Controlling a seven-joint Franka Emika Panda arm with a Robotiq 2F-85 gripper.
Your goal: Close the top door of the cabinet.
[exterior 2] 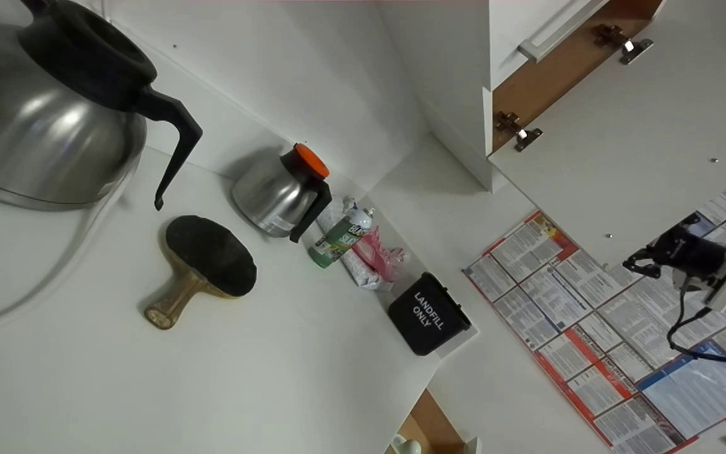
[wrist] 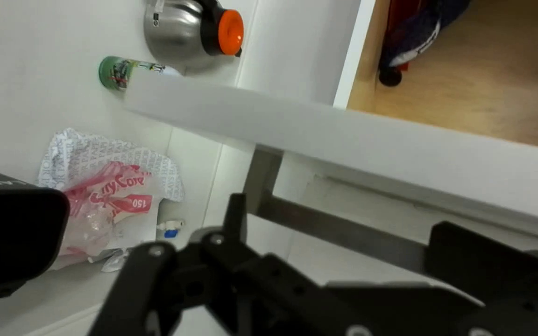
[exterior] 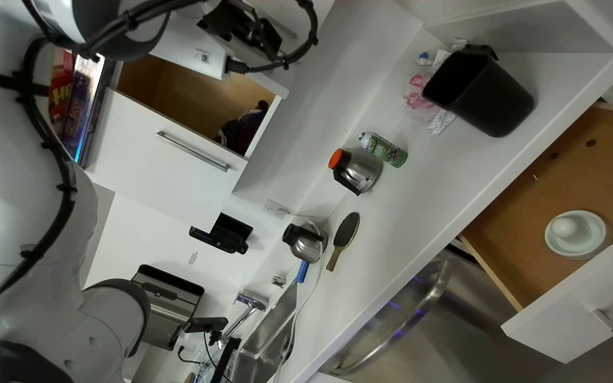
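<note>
The cabinet [exterior: 163, 80] stands open with its brown wood interior showing; its hinges and interior [exterior 2: 546, 82] also show in an exterior view. An open white door [exterior 2: 659, 126] is swung out from it, inner face visible. The wrist view shows this door's white edge [wrist: 343, 135] and its metal handle [wrist: 339, 228]. No green-and-white sign shows, so I cannot confirm it is the top door. My gripper [wrist: 341, 217] is open, fingers apart along the handle; contact is unclear. It also shows past the door's free edge in an exterior view [exterior 2: 641, 265].
A closed white door [exterior: 168, 159] adjoins the opening. The counter holds a black bin [exterior: 490, 98], plastic bags [wrist: 110, 196], a spray can [exterior: 383, 150], an orange-lidded carafe [exterior: 362, 173] and a paddle [exterior: 346, 231]. A drawer [exterior: 567, 165] with a bowl [exterior: 586, 250] is open below.
</note>
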